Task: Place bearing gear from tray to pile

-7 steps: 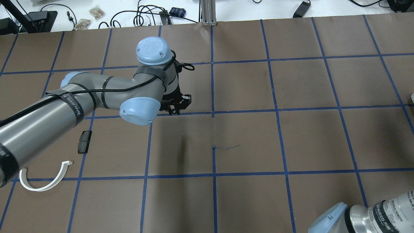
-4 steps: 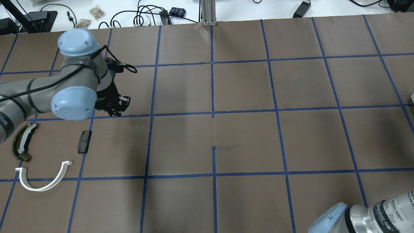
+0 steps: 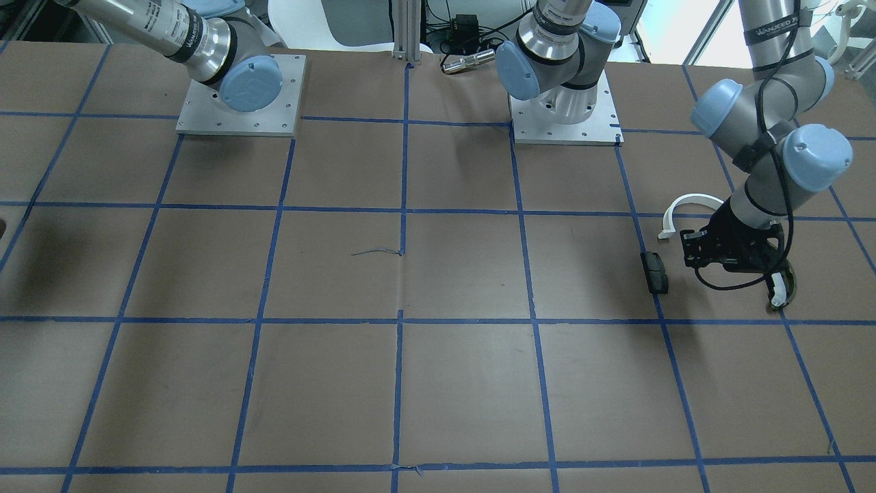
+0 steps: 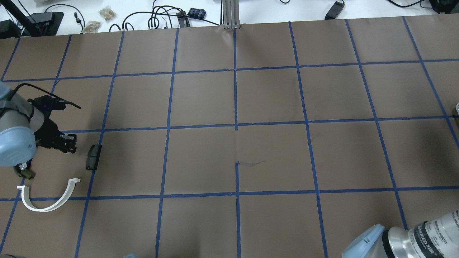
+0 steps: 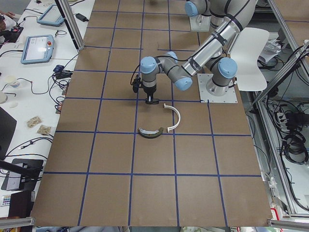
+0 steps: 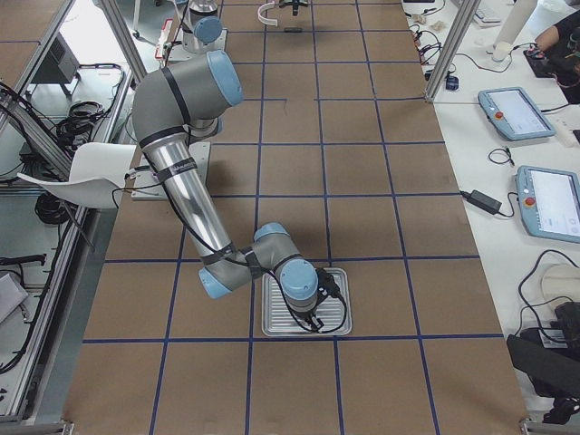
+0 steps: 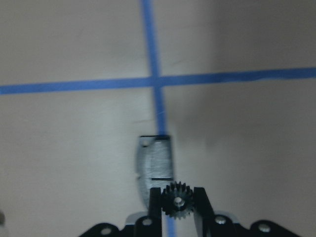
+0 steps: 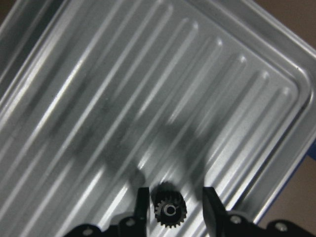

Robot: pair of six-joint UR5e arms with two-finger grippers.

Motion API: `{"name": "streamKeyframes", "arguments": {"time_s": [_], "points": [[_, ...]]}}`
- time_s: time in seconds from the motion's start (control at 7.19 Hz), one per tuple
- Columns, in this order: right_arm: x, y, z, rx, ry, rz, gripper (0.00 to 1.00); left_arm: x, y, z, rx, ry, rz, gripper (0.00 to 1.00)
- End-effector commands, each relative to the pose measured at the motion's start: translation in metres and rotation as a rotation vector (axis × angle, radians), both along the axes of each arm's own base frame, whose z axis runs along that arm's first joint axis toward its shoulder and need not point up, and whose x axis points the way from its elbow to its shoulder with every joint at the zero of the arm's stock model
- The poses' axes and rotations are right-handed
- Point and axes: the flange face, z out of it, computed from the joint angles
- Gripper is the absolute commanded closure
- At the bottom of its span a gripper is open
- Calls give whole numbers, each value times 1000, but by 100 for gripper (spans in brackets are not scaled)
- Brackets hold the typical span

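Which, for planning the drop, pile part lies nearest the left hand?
The black block, ahead of the left hand; white arc and olive piece sit farther.

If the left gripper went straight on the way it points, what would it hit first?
Likely the small black block just ahead of its fingers and the gear they hold; depth is unclear.

The black band on my left arm (image 3: 774, 31) reads WANJEED in white. The black band on my right arm (image 4: 427, 240) bears the same word, then characters too small to read. The silver tube beside it (image 4: 445, 225) says UNIVERSAL ROBOTS in small print.
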Motion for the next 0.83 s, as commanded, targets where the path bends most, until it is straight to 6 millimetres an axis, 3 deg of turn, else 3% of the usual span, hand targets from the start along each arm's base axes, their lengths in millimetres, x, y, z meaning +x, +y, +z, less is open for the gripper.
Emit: {"name": "streamKeyframes", "arguments": {"time_s": [0.0,0.14,0.28,0.42,0.56,0.7], "points": [[-1,1,1,1,2,5,79,28,26,-27,-8,32,-55,85],[2,0,9,14,4,-5,82,37,29,-39,-33,101,-26,63],[6,-1,31,5,21,-3,82,47,26,-40,-45,112,-22,53],[16,1,65,0,24,-8,82,52,19,-23,-73,85,-28,35],[47,-12,106,4,25,-18,82,40,8,-6,-135,127,-37,12],[87,-21,148,38,30,-35,81,28,6,-1,-146,192,-42,8]]}}
